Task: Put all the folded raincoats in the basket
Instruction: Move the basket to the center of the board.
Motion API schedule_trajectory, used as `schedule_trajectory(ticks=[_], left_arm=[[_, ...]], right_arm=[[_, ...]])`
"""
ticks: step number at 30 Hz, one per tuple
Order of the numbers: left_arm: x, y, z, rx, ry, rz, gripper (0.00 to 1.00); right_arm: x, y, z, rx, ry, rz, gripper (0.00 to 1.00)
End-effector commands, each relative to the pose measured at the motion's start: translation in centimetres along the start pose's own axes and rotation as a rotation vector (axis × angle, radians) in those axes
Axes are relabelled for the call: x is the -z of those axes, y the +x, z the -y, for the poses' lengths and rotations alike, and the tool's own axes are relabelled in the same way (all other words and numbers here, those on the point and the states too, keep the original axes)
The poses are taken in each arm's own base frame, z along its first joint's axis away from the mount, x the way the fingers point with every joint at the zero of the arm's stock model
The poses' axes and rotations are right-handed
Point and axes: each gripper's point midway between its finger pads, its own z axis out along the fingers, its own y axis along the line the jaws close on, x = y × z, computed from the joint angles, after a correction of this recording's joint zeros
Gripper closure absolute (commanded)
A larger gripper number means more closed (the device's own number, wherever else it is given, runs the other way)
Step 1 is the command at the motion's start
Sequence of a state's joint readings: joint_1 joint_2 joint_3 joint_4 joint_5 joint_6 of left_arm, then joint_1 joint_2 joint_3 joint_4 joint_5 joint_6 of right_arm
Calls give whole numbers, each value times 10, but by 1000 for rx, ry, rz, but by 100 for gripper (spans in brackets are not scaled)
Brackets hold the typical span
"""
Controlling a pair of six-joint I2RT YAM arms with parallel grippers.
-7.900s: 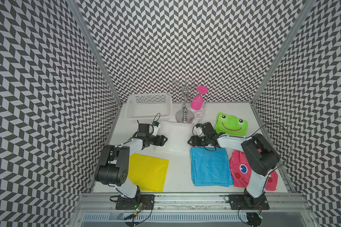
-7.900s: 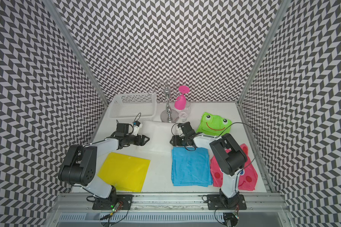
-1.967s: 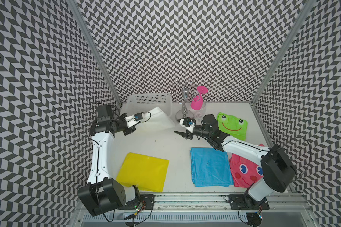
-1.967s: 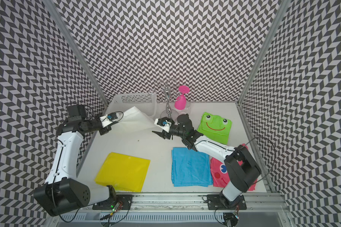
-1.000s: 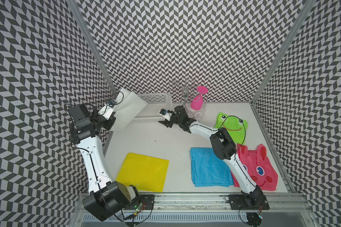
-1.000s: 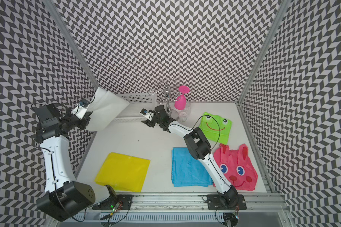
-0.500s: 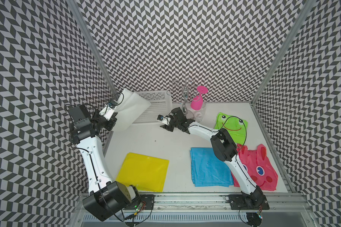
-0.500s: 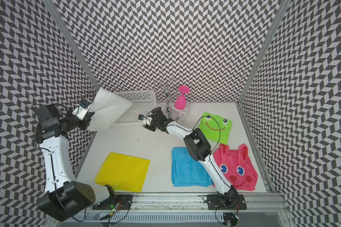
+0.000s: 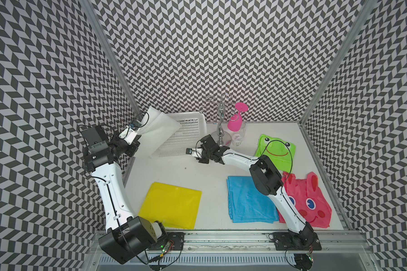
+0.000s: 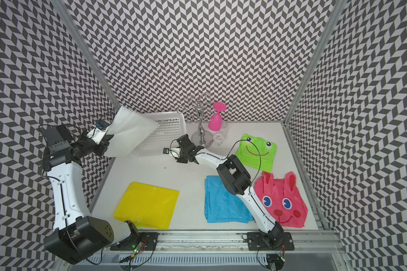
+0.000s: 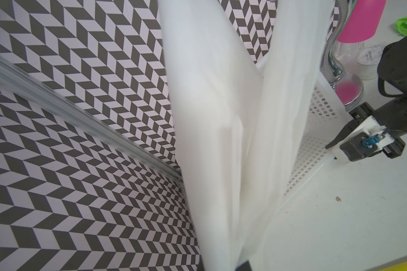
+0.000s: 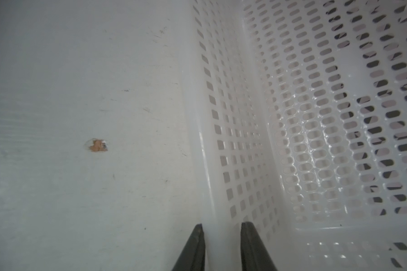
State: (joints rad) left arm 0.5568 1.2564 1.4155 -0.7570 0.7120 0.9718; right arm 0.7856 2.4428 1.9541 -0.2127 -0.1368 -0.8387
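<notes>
Along the near edge of the tabletop (image 9: 186, 173) lie three flat garments: a yellow folded raincoat (image 9: 172, 204) toward the left, a blue folded raincoat (image 9: 250, 203) right of centre, and a pink rabbit-face raincoat (image 9: 313, 201) at the near right corner, touching the blue one. A green frog-face raincoat (image 9: 276, 150) lies farther back beside the right edge. The right gripper (image 12: 221, 232) is at the near right corner of the basket (image 9: 188, 115); its wrist view shows one finger outside and one inside the perforated wall, pinching the rim between them. The basket sits toward the far left corner, tipped so that its perforated bottom faces the camera in both top views. The left gripper (image 9: 138, 140) is raised above the left edge, pressed together on a side of the white folded raincoat (image 9: 158, 133), which hangs in the air and covers the basket's left part; it is not in the basket. A chrome glass rack (image 9: 219, 122) stands at the far edge just right of the basket, with a pink goblet (image 9: 236, 119) hung upside down on it.
</notes>
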Motion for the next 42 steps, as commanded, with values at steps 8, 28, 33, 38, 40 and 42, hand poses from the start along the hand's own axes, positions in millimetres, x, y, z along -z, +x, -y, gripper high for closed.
schedule_trajectory(ticks=[8, 28, 33, 38, 40, 42], left_arm=[[9, -12, -2, -29, -19, 30, 100], [10, -54, -8, -160, 27, 181, 100], [-2, -61, 0, -218, 52, 197, 100], [-19, -67, 13, -280, 73, 187, 100], [-28, -67, 23, -308, 98, 193, 100], [-37, -68, 31, -329, 114, 200, 100]], right_arm=[[23, -14, 4, 161, 131, -56, 82], [87, -63, -68, 161, -97, 17, 84], [111, -68, -84, 147, -167, 58, 84], [133, -68, -98, 141, -225, 92, 82], [141, -69, -102, 103, -250, 97, 79], [147, -67, -109, 93, -289, 94, 77]])
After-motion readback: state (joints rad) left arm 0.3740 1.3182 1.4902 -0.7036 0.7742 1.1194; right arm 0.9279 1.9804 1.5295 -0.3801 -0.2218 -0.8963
